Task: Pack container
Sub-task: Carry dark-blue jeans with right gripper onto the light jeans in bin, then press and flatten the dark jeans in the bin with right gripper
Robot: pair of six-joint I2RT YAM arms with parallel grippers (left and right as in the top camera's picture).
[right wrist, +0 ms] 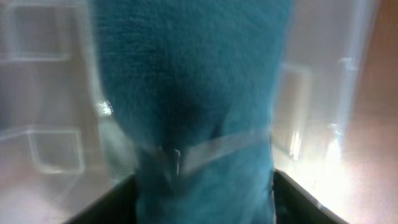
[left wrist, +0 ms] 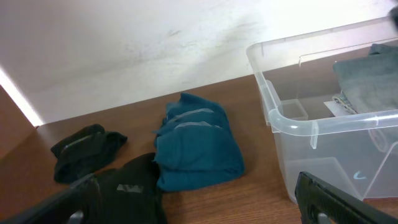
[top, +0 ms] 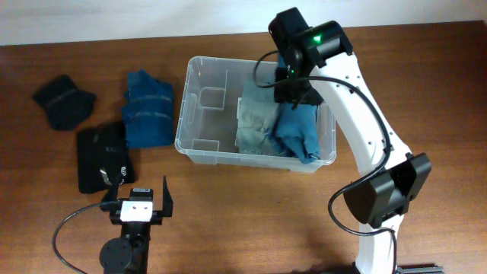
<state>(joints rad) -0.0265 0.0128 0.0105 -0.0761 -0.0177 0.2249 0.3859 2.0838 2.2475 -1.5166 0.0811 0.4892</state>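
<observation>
Container: one clear rectangular plastic bin (top: 189,114), mid-table.
Inside: two, grey-green folded cloth (top: 255,125), blue terry cloth (top: 298,131).
Outside, to its left: three, teal folded garment (top: 148,106), black crumpled cloth (top: 62,100), black flat cloth (top: 103,156).
Right gripper (right wrist: 205,186): letting go of blue terry cloth.
Left gripper (top: 137,195): fingers apart, empty.
Surface: brown wooden table (top: 251,221); white wall (left wrist: 124,37).

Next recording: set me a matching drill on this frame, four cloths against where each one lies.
Things:
1. grey cloth
2. blue cloth
3. teal folded cloth
4. crumpled black cloth

Places:
A. on the table, farthest left
B. on the table, just outside the container, by its left wall
C. in the container, between the fingers of the right pincer
D. in the container, mid-bin, beside the blue cloth

Pairs: 1-D, 2-C, 3-B, 4-A
</observation>
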